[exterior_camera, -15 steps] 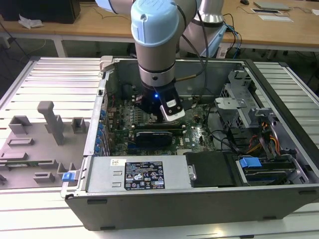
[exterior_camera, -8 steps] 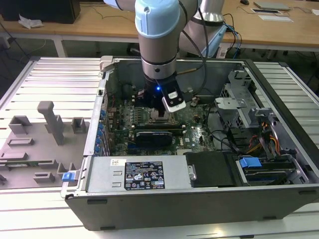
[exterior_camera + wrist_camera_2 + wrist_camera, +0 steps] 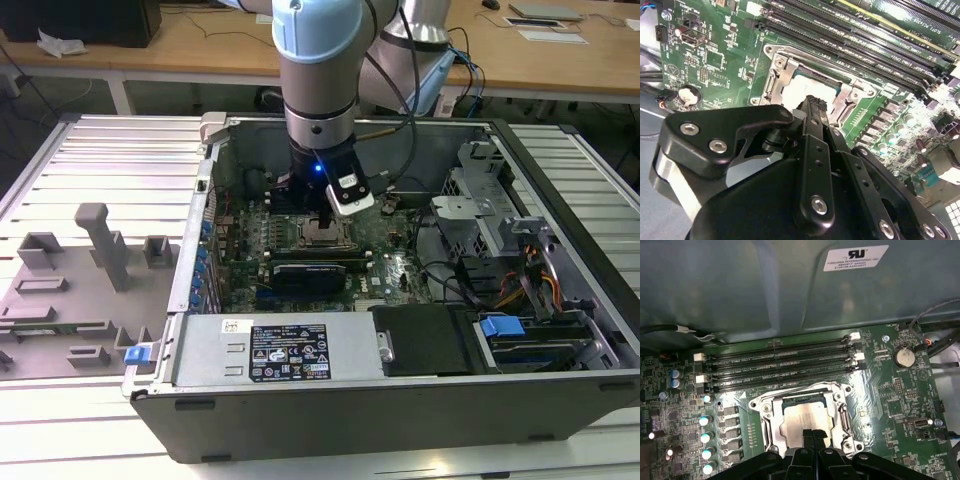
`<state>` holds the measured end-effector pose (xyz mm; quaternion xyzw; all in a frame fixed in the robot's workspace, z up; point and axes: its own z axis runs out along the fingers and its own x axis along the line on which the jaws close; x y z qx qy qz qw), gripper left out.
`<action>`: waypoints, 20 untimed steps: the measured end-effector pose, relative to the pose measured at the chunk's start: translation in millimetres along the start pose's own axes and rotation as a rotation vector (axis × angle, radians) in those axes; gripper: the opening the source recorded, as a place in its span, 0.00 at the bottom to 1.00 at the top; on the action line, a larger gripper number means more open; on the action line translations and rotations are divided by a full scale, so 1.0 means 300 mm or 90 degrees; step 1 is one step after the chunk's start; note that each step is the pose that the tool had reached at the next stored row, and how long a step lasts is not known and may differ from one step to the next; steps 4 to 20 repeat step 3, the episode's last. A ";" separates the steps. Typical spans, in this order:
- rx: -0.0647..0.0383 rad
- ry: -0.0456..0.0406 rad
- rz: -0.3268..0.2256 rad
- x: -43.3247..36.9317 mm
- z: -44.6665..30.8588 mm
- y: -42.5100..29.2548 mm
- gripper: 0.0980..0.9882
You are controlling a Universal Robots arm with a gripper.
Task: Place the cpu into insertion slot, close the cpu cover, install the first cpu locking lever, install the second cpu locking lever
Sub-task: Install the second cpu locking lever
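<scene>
The cpu (image 3: 799, 417) lies flat in the socket on the green motherboard, its pale metal top showing through the square window of the cpu cover (image 3: 790, 391), which lies down around it. In the second wrist view the cpu (image 3: 796, 89) and the cover (image 3: 781, 64) sit just beyond the fingertips. My gripper (image 3: 814, 436) is shut, fingers pressed together, with its tips right over the near edge of the cpu and nothing seen between them. In the exterior view my gripper (image 3: 325, 215) reaches straight down into the open computer case above the socket (image 3: 322, 237).
Memory slots (image 3: 780, 362) run beside the socket. A long black card (image 3: 312, 272) lies across the board on the socket's near side. The power supply (image 3: 280, 350), cables and drive bays (image 3: 520, 280) crowd the case. A grey fixture (image 3: 100, 245) stands outside, at the exterior view's left.
</scene>
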<state>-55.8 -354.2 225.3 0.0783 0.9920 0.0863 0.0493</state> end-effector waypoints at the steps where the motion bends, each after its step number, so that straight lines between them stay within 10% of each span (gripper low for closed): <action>1: 0.000 0.0000 0.000 0.000 0.000 0.000 0.01; 20: 0.000 0.0000 0.000 0.000 0.000 0.000 0.01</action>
